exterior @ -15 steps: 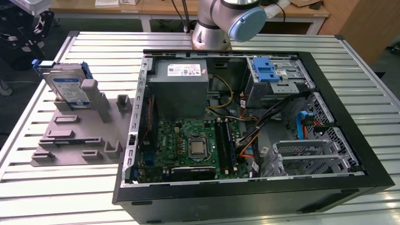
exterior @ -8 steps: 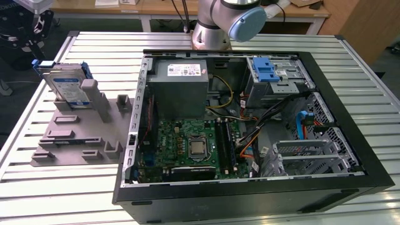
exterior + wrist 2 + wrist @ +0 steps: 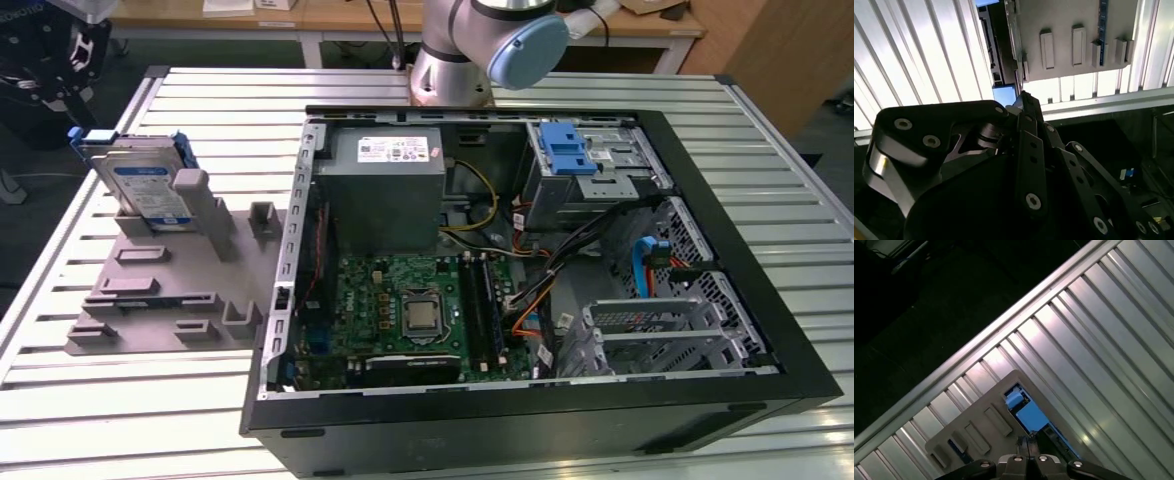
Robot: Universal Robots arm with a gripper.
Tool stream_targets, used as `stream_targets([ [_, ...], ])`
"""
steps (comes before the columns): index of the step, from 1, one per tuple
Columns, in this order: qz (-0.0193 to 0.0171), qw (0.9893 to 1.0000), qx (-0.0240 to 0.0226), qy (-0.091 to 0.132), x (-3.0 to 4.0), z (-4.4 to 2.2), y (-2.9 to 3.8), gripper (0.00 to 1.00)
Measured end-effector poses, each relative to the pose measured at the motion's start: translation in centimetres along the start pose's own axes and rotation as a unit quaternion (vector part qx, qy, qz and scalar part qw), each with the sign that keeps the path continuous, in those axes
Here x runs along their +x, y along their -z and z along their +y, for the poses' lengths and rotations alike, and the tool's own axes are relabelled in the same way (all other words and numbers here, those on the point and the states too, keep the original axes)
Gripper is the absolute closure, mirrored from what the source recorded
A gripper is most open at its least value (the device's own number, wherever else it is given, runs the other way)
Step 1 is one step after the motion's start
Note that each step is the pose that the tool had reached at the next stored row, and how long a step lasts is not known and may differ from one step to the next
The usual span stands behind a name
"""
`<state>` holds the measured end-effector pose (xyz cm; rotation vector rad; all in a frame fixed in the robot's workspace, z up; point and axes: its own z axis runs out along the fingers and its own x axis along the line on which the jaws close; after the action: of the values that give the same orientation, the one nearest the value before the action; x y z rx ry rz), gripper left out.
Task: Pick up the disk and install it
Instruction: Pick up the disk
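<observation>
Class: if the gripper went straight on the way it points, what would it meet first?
Probably the disk, upright in its grey holder; in the first wrist view the gripper points at its blue top edge. Depth is unclear.

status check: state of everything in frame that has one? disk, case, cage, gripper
disk, upright in the grey holder on the table, outside the case, not picked up
computer case, lying on its side, side panel off, inside exposed
drive cage, in the case, blue latch on top; cannot tell if filled
gripper, over the holder, not on the disk
</observation>
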<state>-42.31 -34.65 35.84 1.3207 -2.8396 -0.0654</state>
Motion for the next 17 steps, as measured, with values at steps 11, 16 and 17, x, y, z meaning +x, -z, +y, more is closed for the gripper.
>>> stream_targets([
  [11, 0.0018, 0.9991, -0.0004, 0.043, 0.01, 0.01, -0.01, 0.89],
  [16, 0.0018, 0.9991, -0.0004, 0.043, 0.01, 0.00, -0.01, 0.89],
  [17, 0.0018, 0.9991, -0.0004, 0.043, 0.01, 0.00, -0.01, 0.89],
])
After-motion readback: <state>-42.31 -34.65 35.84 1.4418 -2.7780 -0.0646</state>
